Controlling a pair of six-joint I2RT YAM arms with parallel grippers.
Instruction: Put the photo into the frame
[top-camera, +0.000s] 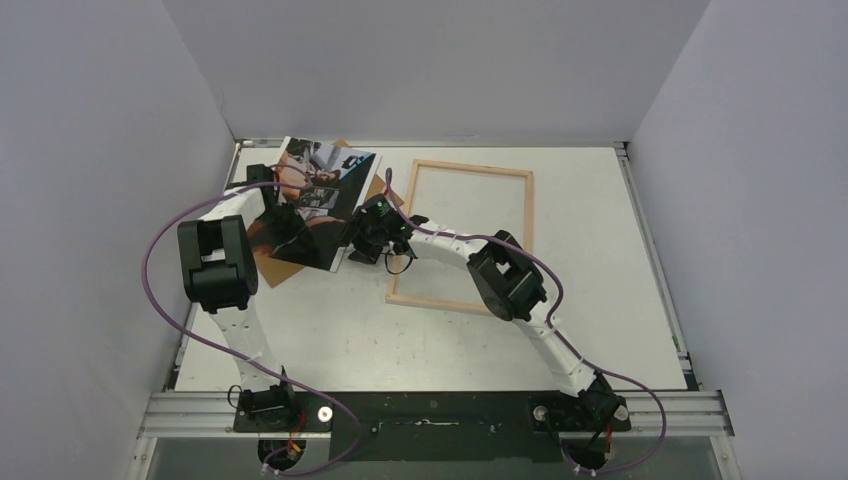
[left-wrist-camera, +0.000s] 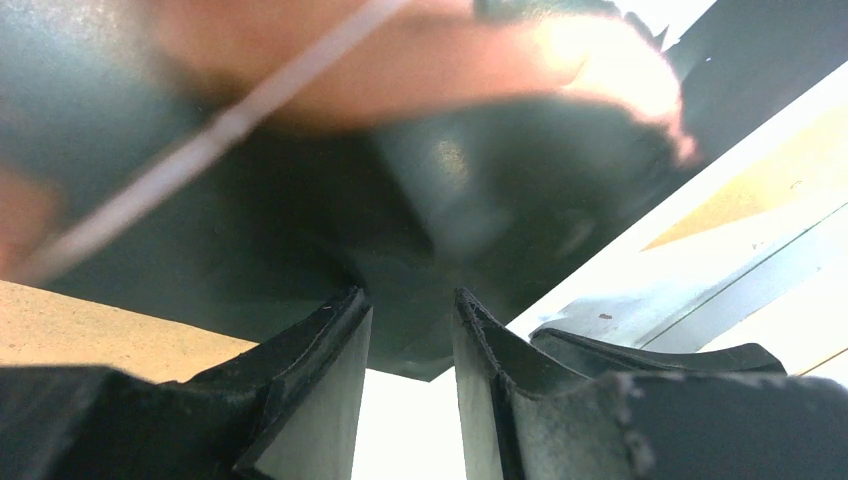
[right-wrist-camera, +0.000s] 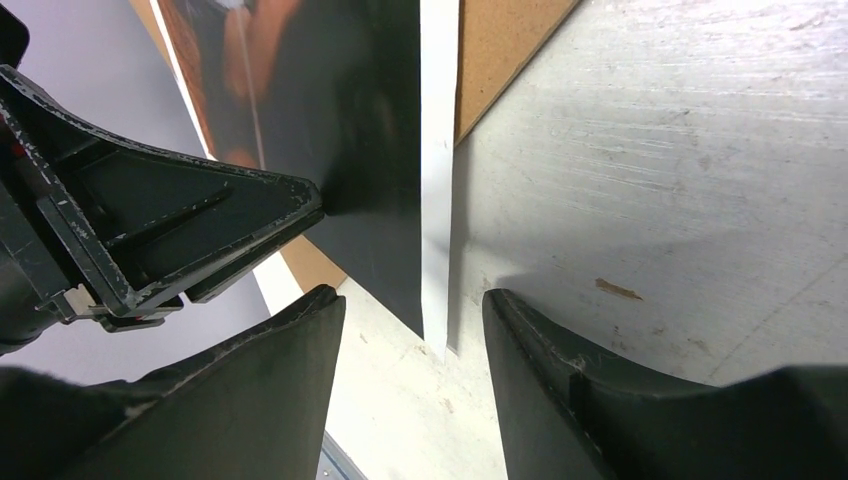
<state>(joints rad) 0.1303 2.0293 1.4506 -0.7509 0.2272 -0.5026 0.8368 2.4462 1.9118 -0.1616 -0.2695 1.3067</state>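
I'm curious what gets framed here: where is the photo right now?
In the overhead view, the photo sits askew at the far left of the table, over a brown board, just left of the wooden frame.

right arm (top-camera: 505, 282) crosses the frame (top-camera: 470, 166) from its left edge to its lower right; photo (top-camera: 322, 185) lies left of the frame; frame's top right corner free.

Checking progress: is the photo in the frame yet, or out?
Out. The photo sits left of the frame, over a brown board; inside the frame only white table shows.
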